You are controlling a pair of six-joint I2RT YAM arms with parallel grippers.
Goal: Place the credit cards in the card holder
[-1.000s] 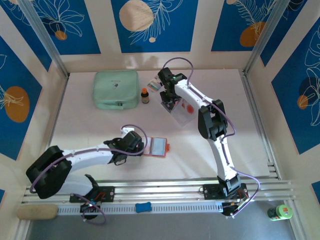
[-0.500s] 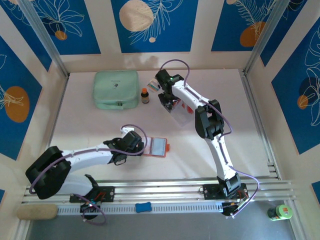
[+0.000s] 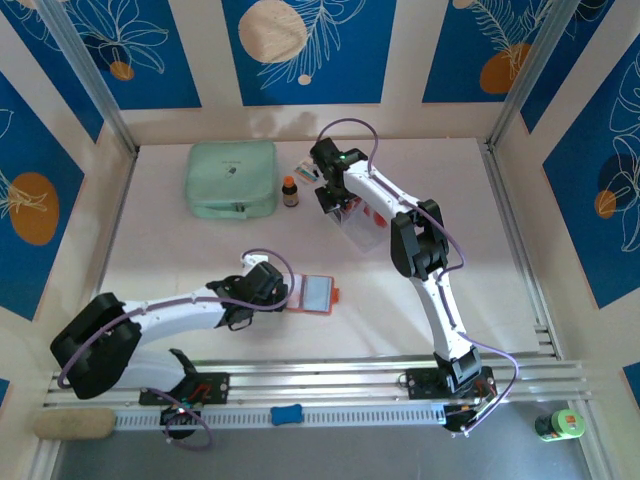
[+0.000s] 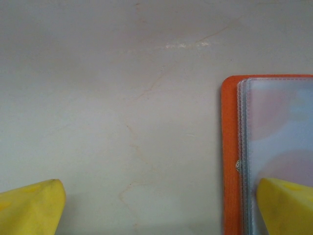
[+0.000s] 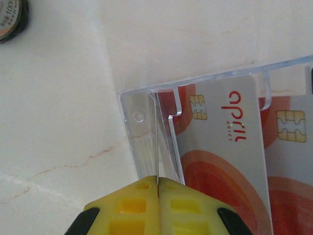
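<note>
A pale, faintly veined table is lying inside cream walls carrying blue leaf-print panels; metal rails are running along the lower edge of the top view. A mint-green pouch, a small brown bottle and a patterned packet are sitting in the upper middle. The credit cards are resting in a clear stand right of the bottle; in the right wrist view their long axes are running top to bottom, chip ends pointing up the frame. The right gripper is pinching tight on a thin sheet seen edge-on; whether it is a card or the stand's wall, I cannot tell. The card holder is lying open at lower centre, pockets facing up, its orange edge running top to bottom in the left wrist view; the left gripper is standing wide, one finger over the pockets.
</note>
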